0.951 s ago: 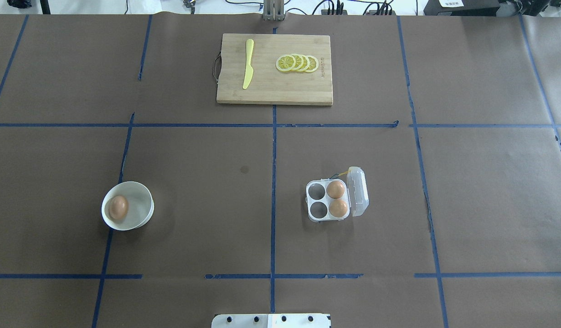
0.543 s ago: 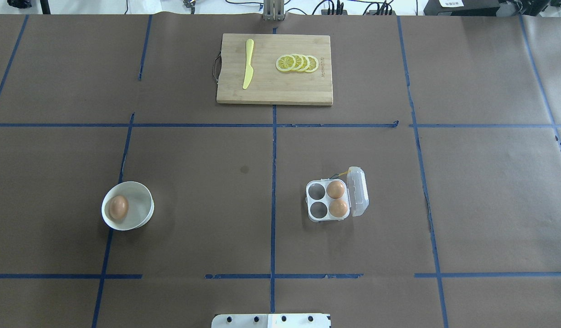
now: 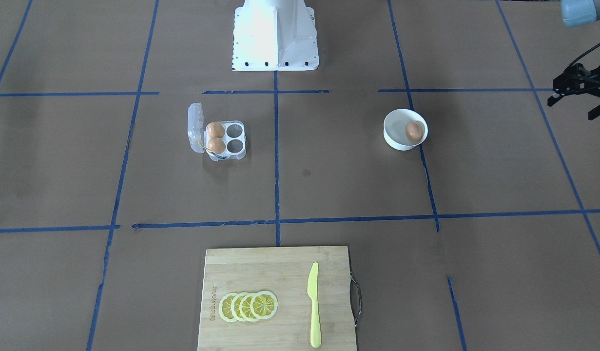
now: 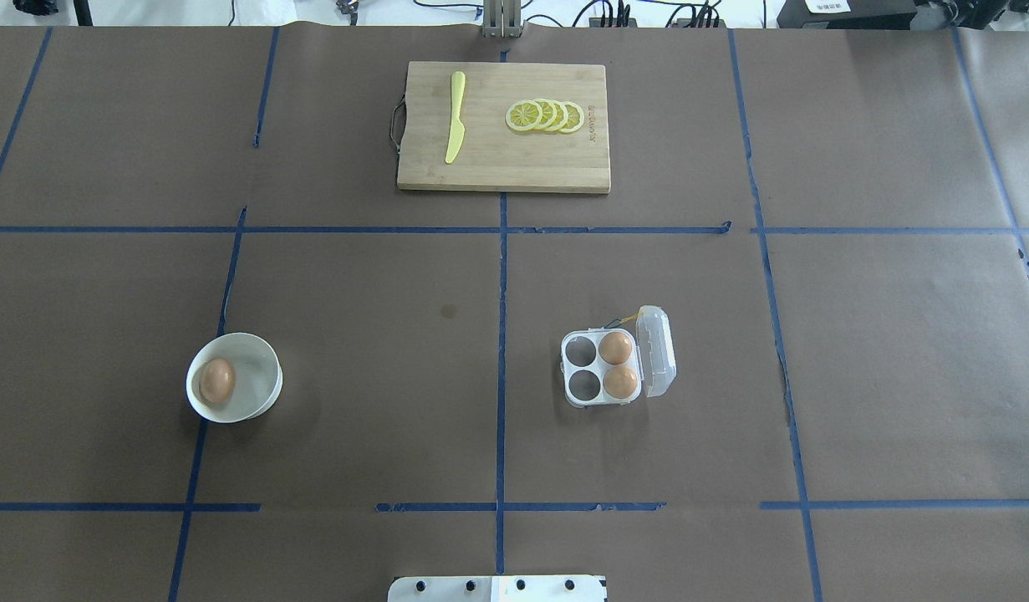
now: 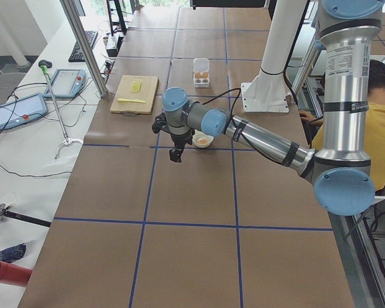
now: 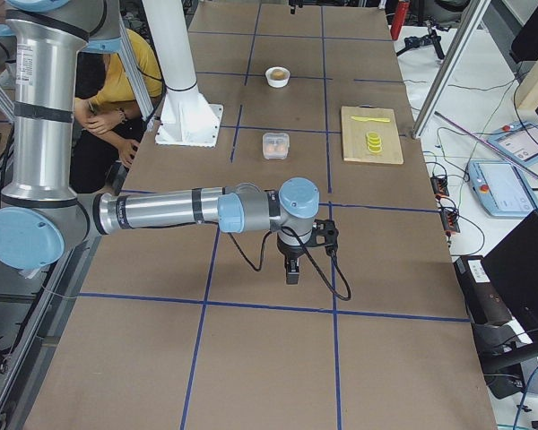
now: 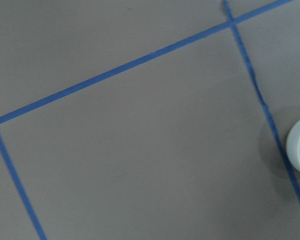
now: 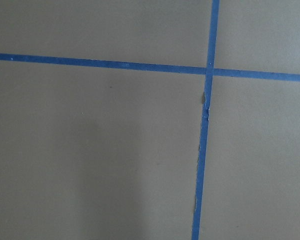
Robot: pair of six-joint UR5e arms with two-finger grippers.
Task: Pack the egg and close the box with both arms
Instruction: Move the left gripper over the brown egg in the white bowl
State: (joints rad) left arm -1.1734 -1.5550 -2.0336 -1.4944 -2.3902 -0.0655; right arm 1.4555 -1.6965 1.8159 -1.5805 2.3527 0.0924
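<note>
Our left gripper (image 3: 571,110) has just peeked in from the side, fingers spread wide, so we think it goes for the egg (image 4: 217,380) in the bowl (image 4: 263,401), well apart from the open box (image 4: 583,369); our right gripper (image 6: 290,267) is wide open too.

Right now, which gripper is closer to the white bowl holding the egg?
Left. The left gripper hangs over the table off the bowl's outer side, apart from it. The right gripper is far off toward the table's other end, past the box.
</note>
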